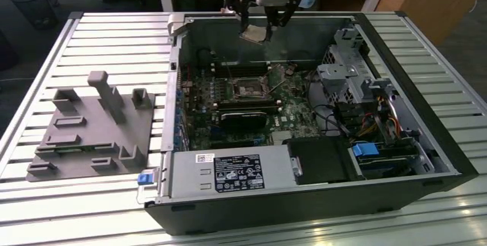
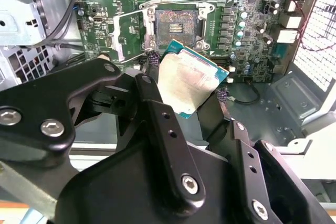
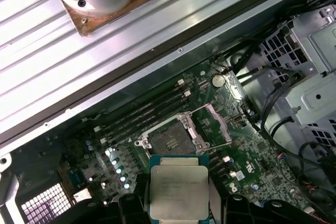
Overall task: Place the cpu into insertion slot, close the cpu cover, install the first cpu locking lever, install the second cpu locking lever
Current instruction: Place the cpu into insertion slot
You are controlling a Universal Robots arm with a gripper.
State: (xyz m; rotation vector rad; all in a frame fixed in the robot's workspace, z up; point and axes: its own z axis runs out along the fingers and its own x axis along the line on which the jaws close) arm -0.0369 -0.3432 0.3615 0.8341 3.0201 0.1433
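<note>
So, the hand (image 1: 261, 28) is gripping the cpu (image 2: 191, 80), hovering over the case's (image 1: 304, 200) far side. The insertion slot (image 3: 169, 141) is sitting uncovered.

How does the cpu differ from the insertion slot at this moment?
The cpu has a pale silver-grey face; the insertion slot is dark inside. The cpu is held in the gripper above the motherboard; the insertion slot sits on it, empty. Both are square.

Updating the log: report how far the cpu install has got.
Picked up: the gripper holds the cpu above the motherboard. The insertion slot is empty and the cpu cover stands open. Seating, closing the cover and both levers are left.
</note>
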